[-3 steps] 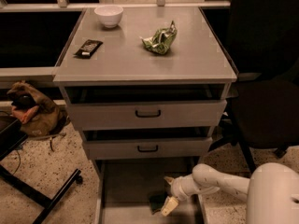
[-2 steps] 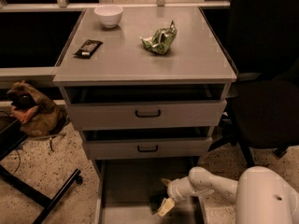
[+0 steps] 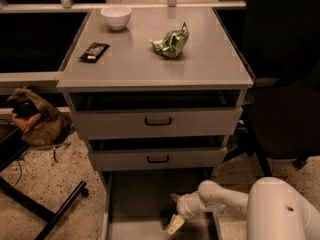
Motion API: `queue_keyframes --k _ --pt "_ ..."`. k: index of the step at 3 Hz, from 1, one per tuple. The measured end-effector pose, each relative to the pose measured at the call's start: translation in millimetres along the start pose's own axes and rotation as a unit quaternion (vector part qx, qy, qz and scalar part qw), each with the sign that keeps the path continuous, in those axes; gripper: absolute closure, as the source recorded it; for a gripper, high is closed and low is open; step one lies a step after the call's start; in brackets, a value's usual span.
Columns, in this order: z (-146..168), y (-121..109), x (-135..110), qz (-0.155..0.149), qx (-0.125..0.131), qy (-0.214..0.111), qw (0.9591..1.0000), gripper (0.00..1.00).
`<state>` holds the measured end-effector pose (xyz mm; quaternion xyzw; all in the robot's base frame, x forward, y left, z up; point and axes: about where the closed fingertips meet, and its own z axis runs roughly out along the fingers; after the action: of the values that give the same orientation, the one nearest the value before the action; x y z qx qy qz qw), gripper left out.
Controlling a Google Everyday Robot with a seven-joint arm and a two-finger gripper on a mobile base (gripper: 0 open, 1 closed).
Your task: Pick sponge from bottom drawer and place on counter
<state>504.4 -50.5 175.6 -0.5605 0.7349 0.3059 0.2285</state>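
The bottom drawer is pulled out at the foot of the cabinet, a wide grey tray. My gripper reaches into it from the right, low over the drawer floor. Its two pale fingers stand apart on either side of a small dark pad, the sponge, which lies on the drawer floor and is partly hidden by the gripper. The counter is the flat grey top of the cabinet, well above the gripper.
On the counter are a white bowl, a black candy bar wrapper and a crumpled green foil bag. Two drawers with black handles sit above the bottom drawer. A brown bag lies at left, a black chair at right.
My arm has moved down inside the bottom drawer, bringing the gripper closer around the sponge. Nothing on the counter has moved.
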Motion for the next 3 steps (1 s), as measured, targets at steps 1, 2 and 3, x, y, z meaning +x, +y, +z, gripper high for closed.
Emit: queue_keyframes --k 1,2,3 --pt "10 2 3 -0.009 -0.004 0.007 0.9999 0.0" --pt "37 -2 19 -0.015 -0.012 0.018 0.9997 0.0" --pt "43 -3 24 -0.012 -0.016 0.022 0.9995 0.0"
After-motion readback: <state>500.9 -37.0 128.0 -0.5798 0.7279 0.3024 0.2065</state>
